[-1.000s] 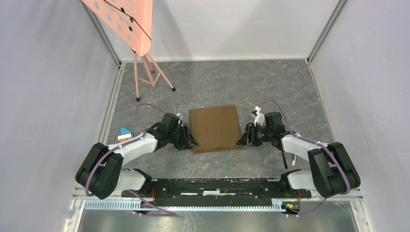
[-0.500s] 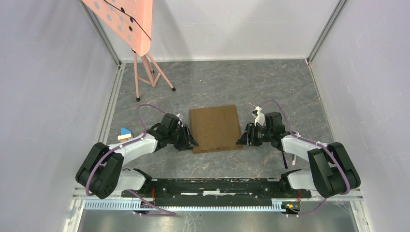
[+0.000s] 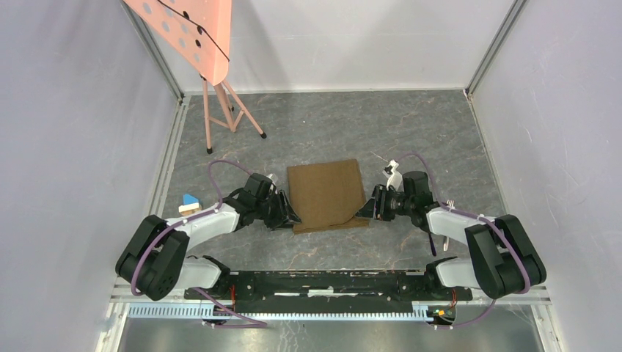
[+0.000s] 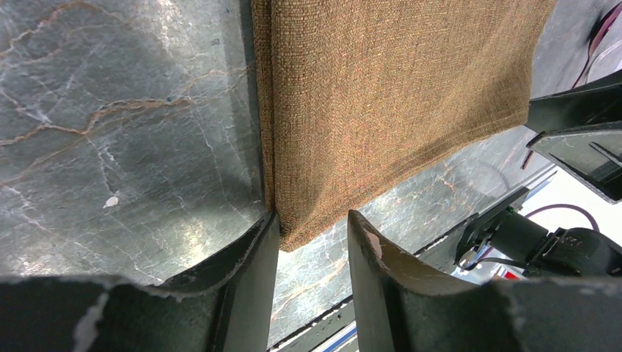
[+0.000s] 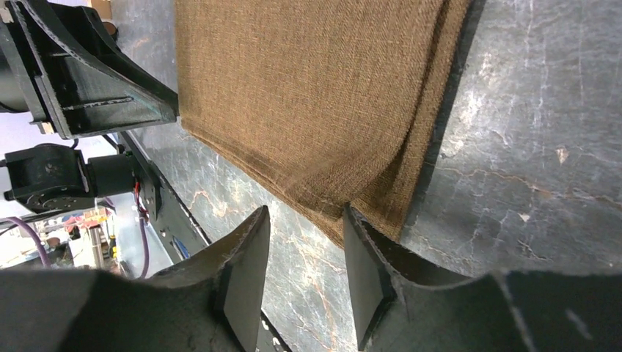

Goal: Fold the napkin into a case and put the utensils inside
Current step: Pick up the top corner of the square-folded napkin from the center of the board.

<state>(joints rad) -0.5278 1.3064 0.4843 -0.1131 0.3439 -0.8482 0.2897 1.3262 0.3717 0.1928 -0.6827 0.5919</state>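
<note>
Napkin (image 3: 326,194): lay folded mid-table
Left gripper (image 4: 312,220): stood half-open astride near-left corner, nothing pinched, likely poised to fold
Right gripper (image 5: 304,213): half-open; near-right top layer rose against it

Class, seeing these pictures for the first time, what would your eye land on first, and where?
The tan napkin lying mid-table, with the left gripper and right gripper set at its two near corners, jaws apart. Next, the pink stand at the far left.
</note>
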